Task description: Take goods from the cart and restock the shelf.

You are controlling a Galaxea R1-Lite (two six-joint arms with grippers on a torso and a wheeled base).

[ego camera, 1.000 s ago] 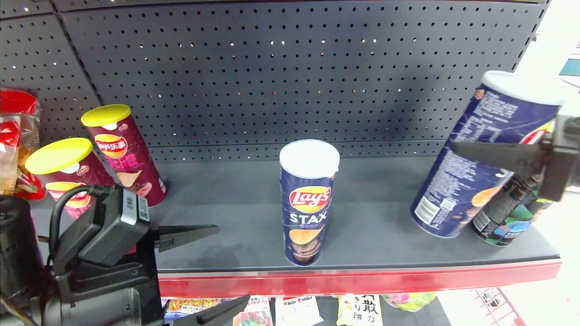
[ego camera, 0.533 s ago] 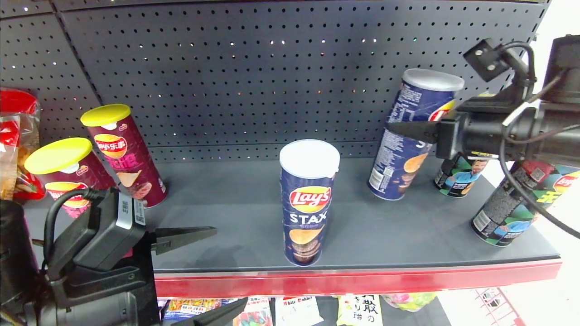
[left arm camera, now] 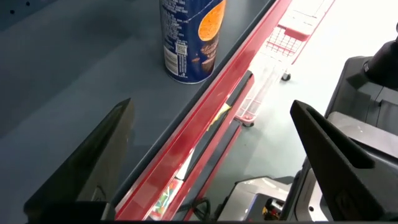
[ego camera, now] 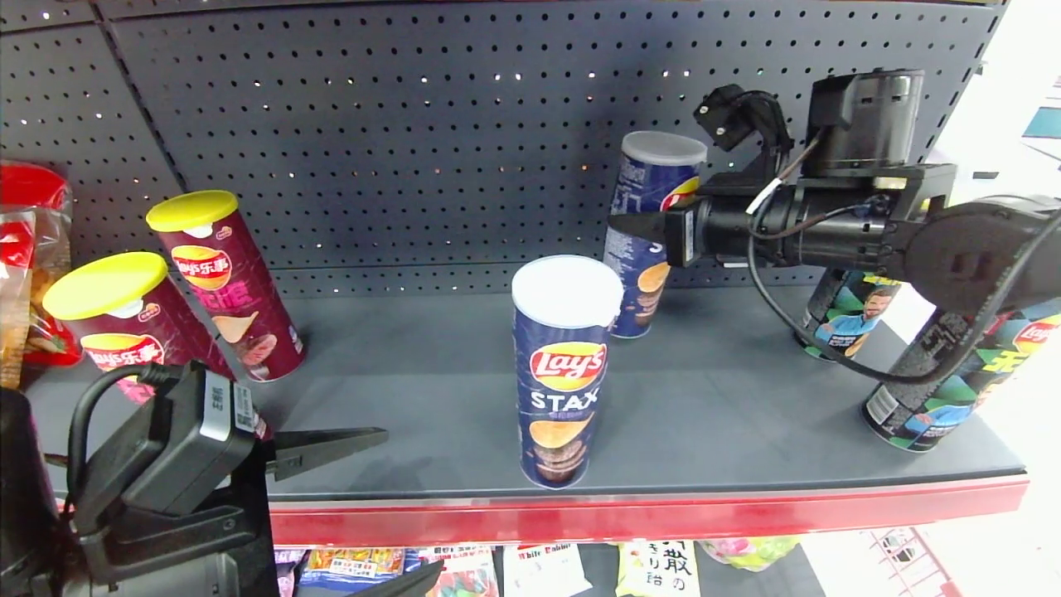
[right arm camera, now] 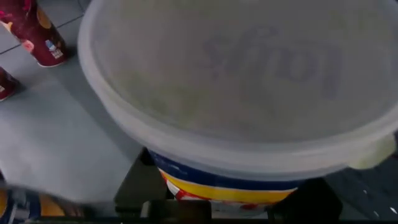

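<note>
We see a matt grey shelf [ego camera: 398,365] edged with a glossy red strip [ego camera: 646,510], a glossy printed front can [ego camera: 562,390], and the held can [ego camera: 651,178] under its smooth translucent plastic lid [right arm camera: 236,81].

The left pincer [left arm camera: 210,103] is seen from above with its 2 dark fingers [left arm camera: 93,168] spread wide apart and nothing held between them. Beyond the fingers, the dark grey shelf [left arm camera: 74,68] is shown, and 1 blue can [left arm camera: 189,37] is stood upright on it, close to the front. The can's label carries a barcode and a picture of an orange chip. The shelf's front is bordered by a red edge strip [left arm camera: 242,56], which is crossed by the gap between the fingers. Under the strip, colourful packets [left arm camera: 168,196] are glimpsed but cannot be made out. Farther off, a red wire cart [left arm camera: 289,34] is seen on the pale floor [left arm camera: 348,25].
</note>
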